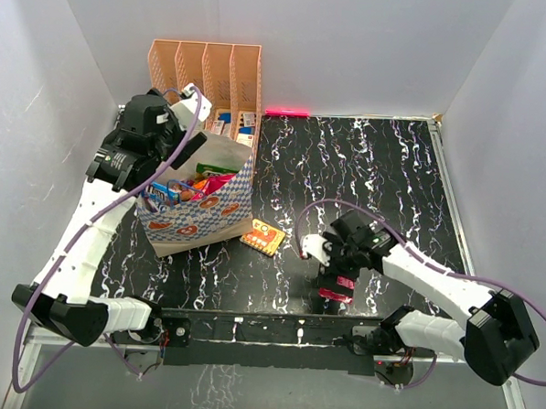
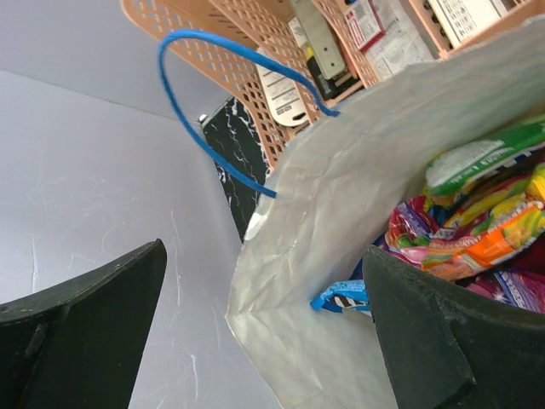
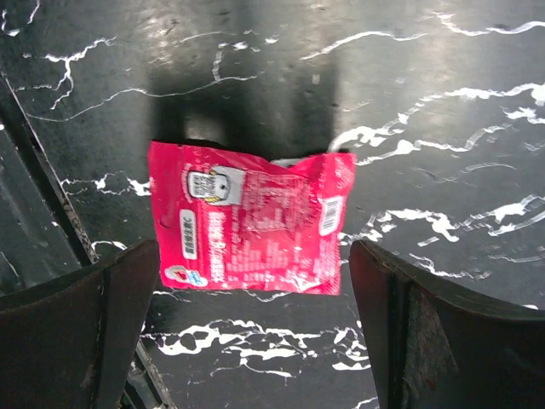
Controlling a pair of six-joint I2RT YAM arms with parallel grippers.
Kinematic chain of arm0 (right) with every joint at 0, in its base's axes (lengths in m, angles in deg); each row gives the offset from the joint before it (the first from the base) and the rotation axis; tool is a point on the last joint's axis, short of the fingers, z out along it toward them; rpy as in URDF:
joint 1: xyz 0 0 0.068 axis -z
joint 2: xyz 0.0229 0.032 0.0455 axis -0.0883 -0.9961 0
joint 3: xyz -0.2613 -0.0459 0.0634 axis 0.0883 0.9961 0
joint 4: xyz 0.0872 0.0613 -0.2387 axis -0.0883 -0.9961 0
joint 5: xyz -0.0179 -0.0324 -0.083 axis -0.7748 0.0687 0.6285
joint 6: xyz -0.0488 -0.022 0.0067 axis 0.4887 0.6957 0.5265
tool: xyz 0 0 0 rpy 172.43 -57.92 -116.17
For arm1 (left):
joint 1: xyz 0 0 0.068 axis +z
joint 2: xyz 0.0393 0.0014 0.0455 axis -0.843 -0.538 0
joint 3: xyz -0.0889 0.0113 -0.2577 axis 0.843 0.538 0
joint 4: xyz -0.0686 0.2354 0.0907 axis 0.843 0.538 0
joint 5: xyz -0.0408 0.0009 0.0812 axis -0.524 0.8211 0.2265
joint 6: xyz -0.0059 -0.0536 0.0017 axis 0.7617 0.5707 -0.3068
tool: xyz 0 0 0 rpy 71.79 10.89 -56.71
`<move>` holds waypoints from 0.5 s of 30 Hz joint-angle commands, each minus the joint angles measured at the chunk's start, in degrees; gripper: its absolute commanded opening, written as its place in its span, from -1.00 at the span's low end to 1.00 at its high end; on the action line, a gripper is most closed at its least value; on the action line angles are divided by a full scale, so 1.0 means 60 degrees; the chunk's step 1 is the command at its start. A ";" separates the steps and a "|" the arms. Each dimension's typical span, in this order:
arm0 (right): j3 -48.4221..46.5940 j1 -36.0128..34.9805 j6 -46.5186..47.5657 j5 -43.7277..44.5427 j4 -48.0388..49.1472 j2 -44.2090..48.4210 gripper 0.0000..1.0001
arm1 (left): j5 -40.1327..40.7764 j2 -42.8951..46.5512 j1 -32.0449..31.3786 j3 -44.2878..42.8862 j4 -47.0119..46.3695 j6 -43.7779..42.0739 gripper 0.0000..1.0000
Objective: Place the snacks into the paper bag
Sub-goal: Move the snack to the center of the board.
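The paper bag (image 1: 208, 218) stands at the left, holding several colourful snack packets (image 1: 201, 184). My left gripper (image 1: 179, 158) is open and empty, held above the bag. A magenta-pink packet (image 3: 251, 217) lies flat on the table near the front edge; it also shows in the top view (image 1: 339, 289). My right gripper (image 1: 336, 267) hangs open just above it, fingers (image 3: 426, 332) either side, not touching. An orange packet (image 1: 263, 235) lies on the table beside the bag.
A peach perforated file rack (image 1: 207, 73) with small cartons stands behind the bag against the back wall. The black marbled table (image 1: 375, 173) has white walls on three sides. A metal rail (image 1: 275, 333) runs along the front edge.
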 commanded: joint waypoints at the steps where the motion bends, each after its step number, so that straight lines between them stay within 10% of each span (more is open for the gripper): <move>1: 0.0644 -0.0805 -0.0237 0.1070 0.0982 -0.0172 0.97 | 0.0108 -0.0042 0.0237 -0.0619 -0.0456 0.0436 0.97; 15: 0.1320 -0.1443 -0.0234 0.1721 0.2018 -0.0315 0.98 | -0.0370 -0.0031 0.0402 -0.0482 -0.0293 0.0538 0.97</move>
